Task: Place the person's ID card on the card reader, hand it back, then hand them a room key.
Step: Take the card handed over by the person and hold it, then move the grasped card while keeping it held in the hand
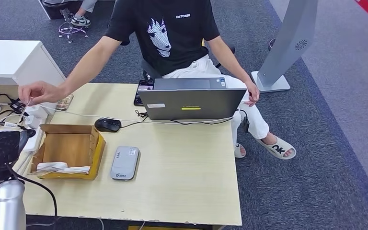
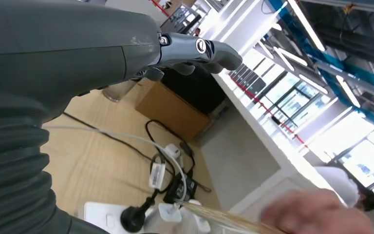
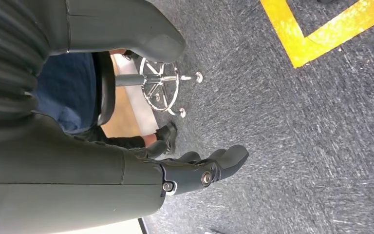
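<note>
Fingers on my left hand [image 2: 195, 51] and right hand [image 3: 202, 170] look loosely apart, holding nothing; the person's hand [image 1: 37, 92] holds something thin.

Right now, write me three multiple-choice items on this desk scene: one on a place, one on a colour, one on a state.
1. Where does the grey flat card reader lie?
A. On the laptop
B. On the table just right of the open cardboard box
C. Inside the box

2. What colour is the computer mouse?
A. Black
B. White
C. Red

3. What does the person's outstretched hand hold?
A. A phone
B. Nothing
C. A thin card

Answers:
1 B, the reader rests on the pale wooden table beside the box's right wall.
2 A, the mouse behind the box is dark all over.
3 C, a thin card hangs from the fingers, near the robot's left hand.
</note>
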Tool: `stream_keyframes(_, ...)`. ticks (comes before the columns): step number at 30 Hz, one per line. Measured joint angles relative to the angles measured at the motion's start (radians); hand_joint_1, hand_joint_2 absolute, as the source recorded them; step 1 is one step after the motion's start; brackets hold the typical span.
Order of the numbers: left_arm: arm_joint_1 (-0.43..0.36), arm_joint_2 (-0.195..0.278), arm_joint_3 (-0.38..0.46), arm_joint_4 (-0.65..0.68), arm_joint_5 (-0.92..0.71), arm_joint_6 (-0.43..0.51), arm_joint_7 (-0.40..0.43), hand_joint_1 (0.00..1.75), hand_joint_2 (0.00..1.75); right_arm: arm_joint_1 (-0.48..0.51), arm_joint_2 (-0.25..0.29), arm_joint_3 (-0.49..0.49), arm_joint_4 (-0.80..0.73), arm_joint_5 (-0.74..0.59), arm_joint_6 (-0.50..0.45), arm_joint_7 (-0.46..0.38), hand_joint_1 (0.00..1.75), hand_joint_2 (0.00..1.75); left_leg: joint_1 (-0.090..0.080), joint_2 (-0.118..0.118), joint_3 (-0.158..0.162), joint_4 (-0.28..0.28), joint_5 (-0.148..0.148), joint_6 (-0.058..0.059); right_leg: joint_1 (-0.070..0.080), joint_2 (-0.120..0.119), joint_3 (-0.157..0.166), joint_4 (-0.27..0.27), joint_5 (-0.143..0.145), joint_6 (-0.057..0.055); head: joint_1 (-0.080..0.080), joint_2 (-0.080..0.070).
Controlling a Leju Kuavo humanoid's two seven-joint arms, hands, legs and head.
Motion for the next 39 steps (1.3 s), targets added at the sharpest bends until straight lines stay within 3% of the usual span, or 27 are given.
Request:
stream_keyframes(4,-0.062,0.0,-0.056,0.095,-0.046,-0.004,0.031,0.0,1.75,-0.003,-0.005,-0.006,0.0,0.019,0.011,0.001,0.0,1.75,0.0,0.0,0.0,0.0,0.0,0.0,0.0,0.0,0.0,0.0,0.001,0.0,0.0,0.0)
stream_keyframes(10,-0.089,-0.001,-0.13,0.144,-0.099,-0.019,0.054,0.0,1.75,-0.004,-0.009,-0.014,0.0,0.043,0.024,-0.009,0.0,1.75,0.0,0.001,-0.002,0.001,0.0,0.0,0.0,0.001,-0.001,0.0,0.001,0.0,0.0,0.0)
stream_keyframes(14,-0.085,0.001,-0.193,0.148,-0.152,-0.024,0.069,1.69,1.75,-0.004,-0.011,-0.023,0.0,0.062,0.033,-0.019,0.0,1.75,0.0,0.0,-0.002,0.001,0.0,0.0,0.0,0.0,-0.001,0.0,0.001,0.0,0.0,0.0)
stream_keyframes(15,-0.081,0.003,-0.213,0.146,-0.172,-0.024,0.071,1.75,1.75,-0.004,-0.011,-0.026,0.0,0.068,0.036,-0.022,0.0,1.75,0.0,0.0,-0.002,0.0,0.0,0.0,0.0,0.0,-0.001,0.0,0.001,0.0,0.0,0.0)
stream_keyframes(22,-0.051,0.016,-0.317,0.114,-0.272,-0.025,0.084,1.75,1.75,-0.003,-0.011,-0.041,0.0,0.09,0.051,-0.036,0.0,1.75,0.0,0.001,-0.002,0.0,0.0,0.0,0.0,0.0,-0.001,0.0,0.001,0.0,0.0,0.0)
stream_keyframes(39,-0.041,0.024,-0.363,0.095,-0.29,-0.025,0.085,1.75,1.75,-0.003,-0.011,-0.046,0.0,0.094,0.053,-0.037,0.0,1.75,0.0,0.0,-0.002,0.0,0.0,0.0,0.0,0.0,-0.001,0.0,0.001,0.0,0.0,0.0)
